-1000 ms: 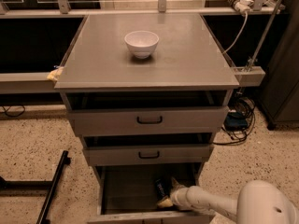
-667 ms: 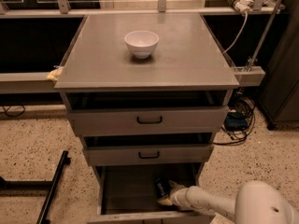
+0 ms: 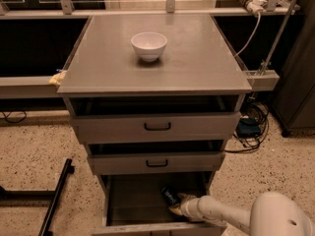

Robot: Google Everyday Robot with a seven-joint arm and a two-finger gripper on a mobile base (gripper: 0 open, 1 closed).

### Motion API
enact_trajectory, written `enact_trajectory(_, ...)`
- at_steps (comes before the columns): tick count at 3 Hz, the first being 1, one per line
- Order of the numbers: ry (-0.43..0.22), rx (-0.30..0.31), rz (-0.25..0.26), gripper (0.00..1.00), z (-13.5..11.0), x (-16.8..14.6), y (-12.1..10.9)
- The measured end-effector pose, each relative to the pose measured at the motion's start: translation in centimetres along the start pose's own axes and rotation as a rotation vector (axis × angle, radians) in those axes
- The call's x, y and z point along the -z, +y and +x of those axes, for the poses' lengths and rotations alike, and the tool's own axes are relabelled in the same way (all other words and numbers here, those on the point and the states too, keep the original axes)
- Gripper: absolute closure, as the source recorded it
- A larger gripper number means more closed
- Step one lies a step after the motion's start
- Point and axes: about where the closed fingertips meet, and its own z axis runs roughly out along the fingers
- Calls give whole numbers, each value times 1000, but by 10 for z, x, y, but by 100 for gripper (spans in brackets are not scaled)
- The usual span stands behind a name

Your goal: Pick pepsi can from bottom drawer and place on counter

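Note:
The bottom drawer (image 3: 133, 200) is pulled open at the foot of the grey cabinet. The pepsi can (image 3: 170, 196), dark blue, lies tilted on the drawer floor toward the right side. My gripper (image 3: 178, 204) reaches into the drawer from the lower right on a white arm and sits right at the can's near end. The counter (image 3: 192, 58) is the broad grey top of the cabinet, with a white bowl (image 3: 148, 45) standing on it near the back middle.
Two shallower drawers with black handles (image 3: 157, 127) hang partly open above the bottom drawer. A black bar (image 3: 56, 195) lies on the speckled floor at the left. Cables and a blue box (image 3: 248, 127) lie at the right. A rail runs behind the counter.

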Motion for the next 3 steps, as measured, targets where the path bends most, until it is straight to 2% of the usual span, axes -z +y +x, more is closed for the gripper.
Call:
enact_trajectory(1,-43,18,-27,100,-6,13,-8)
enact_trajectory(2,-87,57,-124,100,-18,44,-3)
enact_trajectory(3,-81,81,-278,100,-18,81,23)
